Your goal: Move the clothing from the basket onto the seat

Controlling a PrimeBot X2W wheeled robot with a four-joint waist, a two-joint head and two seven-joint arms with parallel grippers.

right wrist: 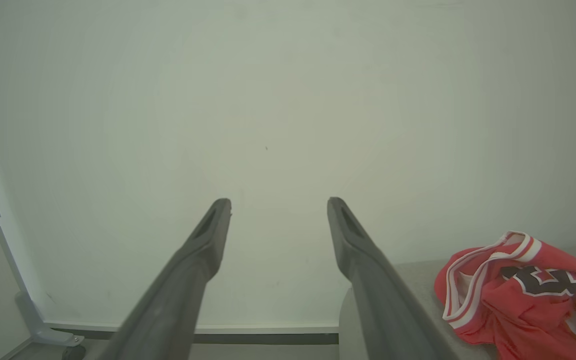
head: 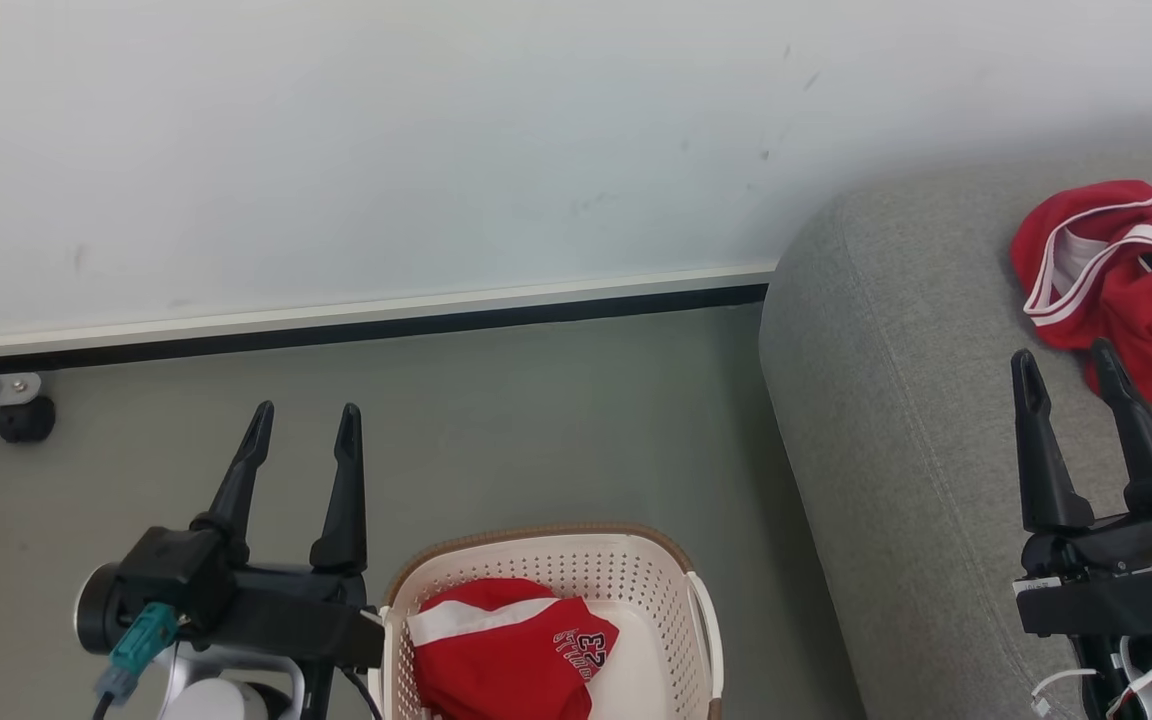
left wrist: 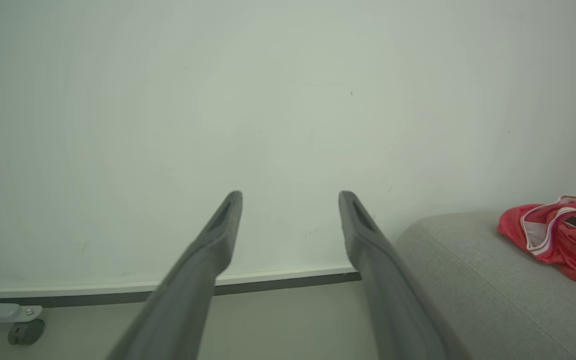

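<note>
One garment (head: 1126, 290) on the seat (head: 896, 420), the other garment (head: 506, 650) in the basket (head: 636, 570), both grippers empty
The right gripper (head: 1063, 350) is over the grey seat, fingers spread wide, near the crumpled red garment there but not gripping it. The left gripper (head: 307, 407) is over the floor (head: 556, 420) just beside the basket, fingers equally wide, holding nothing. Both point toward the white wall (head: 436, 150)

basket (head: 586, 570) left of seat (head: 896, 400) (on floor (head: 536, 420)) | one garment (head: 506, 650) in basket | second garment (head: 1126, 290) on seat
</note>
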